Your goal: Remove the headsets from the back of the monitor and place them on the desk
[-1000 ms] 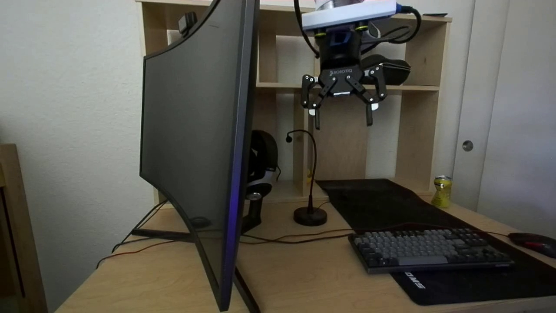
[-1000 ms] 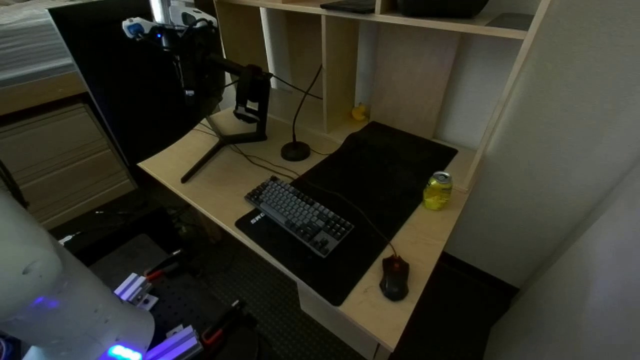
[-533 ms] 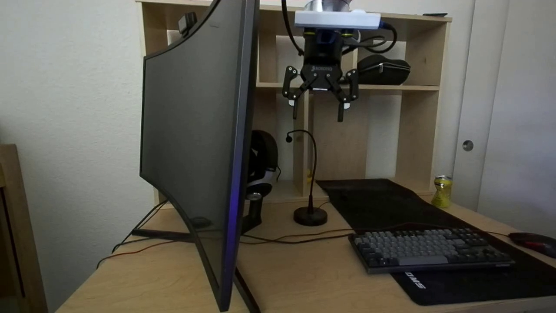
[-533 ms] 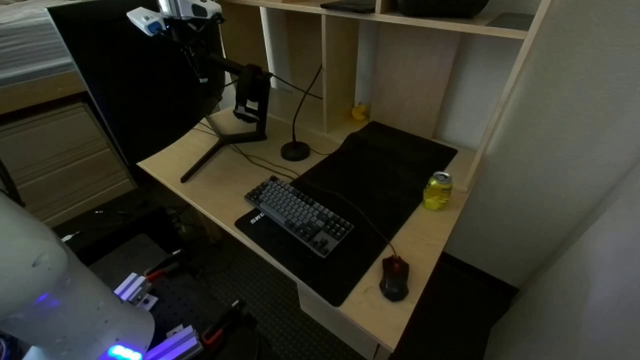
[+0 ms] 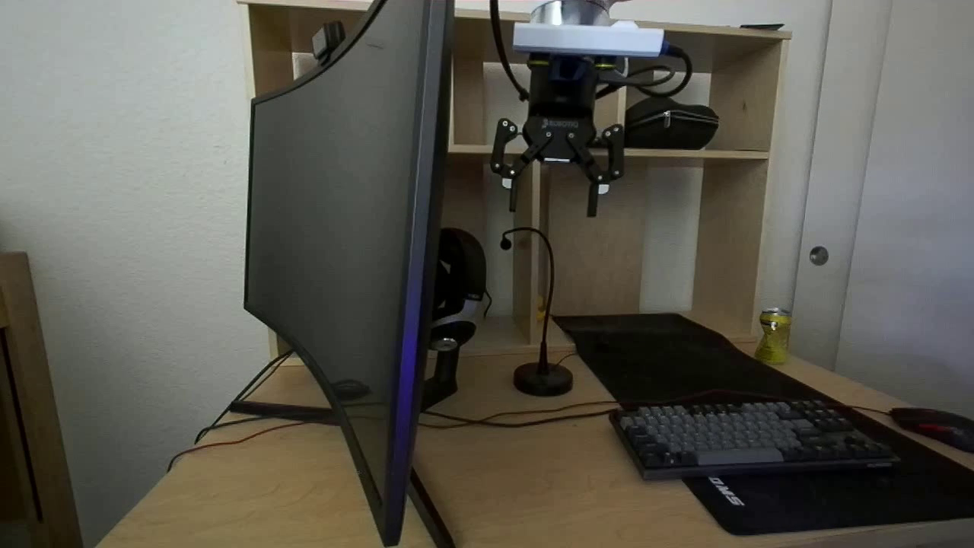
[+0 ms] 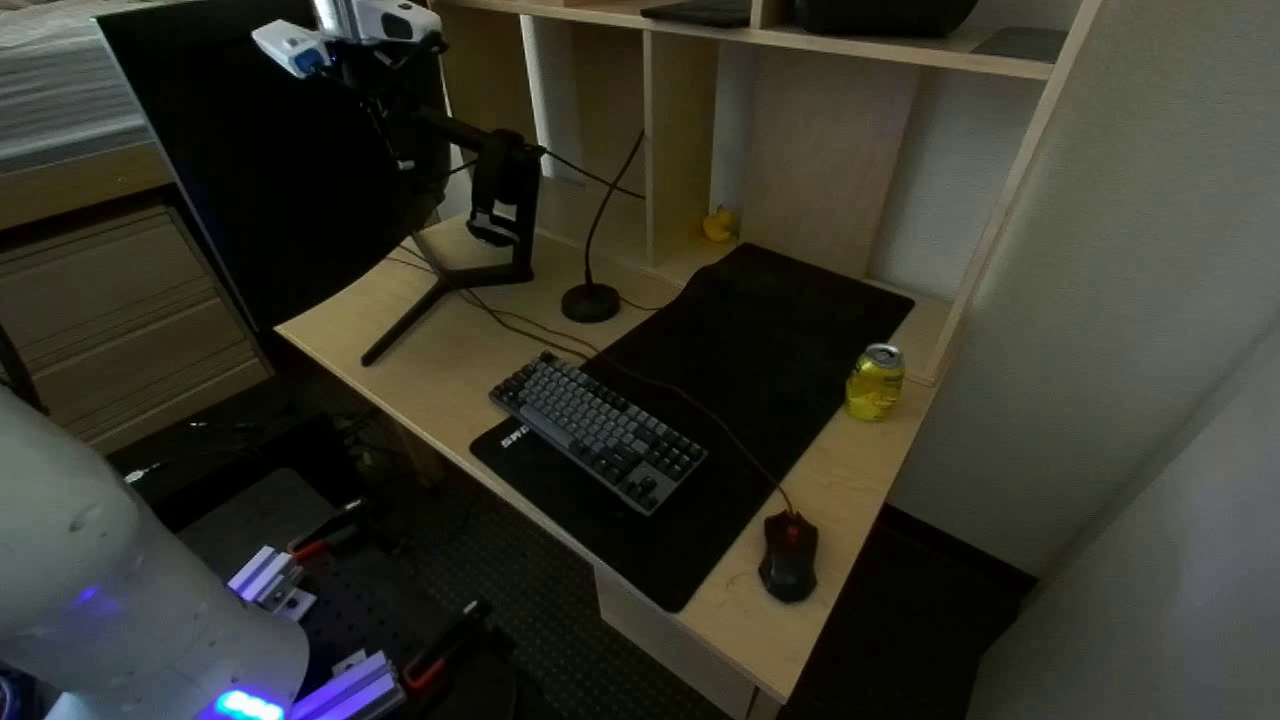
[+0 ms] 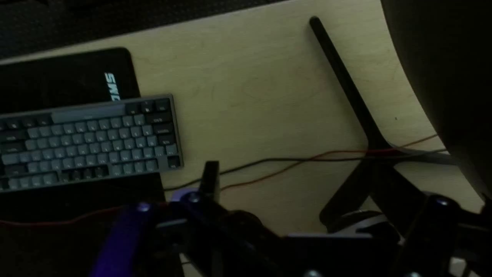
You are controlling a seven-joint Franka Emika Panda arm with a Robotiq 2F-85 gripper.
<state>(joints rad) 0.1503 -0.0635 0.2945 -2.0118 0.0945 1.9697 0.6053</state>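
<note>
Black, silver-trimmed headphones hang behind the dark, curved monitor, near the back edge of the light-wood desk; the monitor stands upright toward one side edge.

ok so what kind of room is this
Likely a bedroom or dorm room: there's a desk holding a large curved monitor, and an exterior view shows what looks like part of a bed.
</note>
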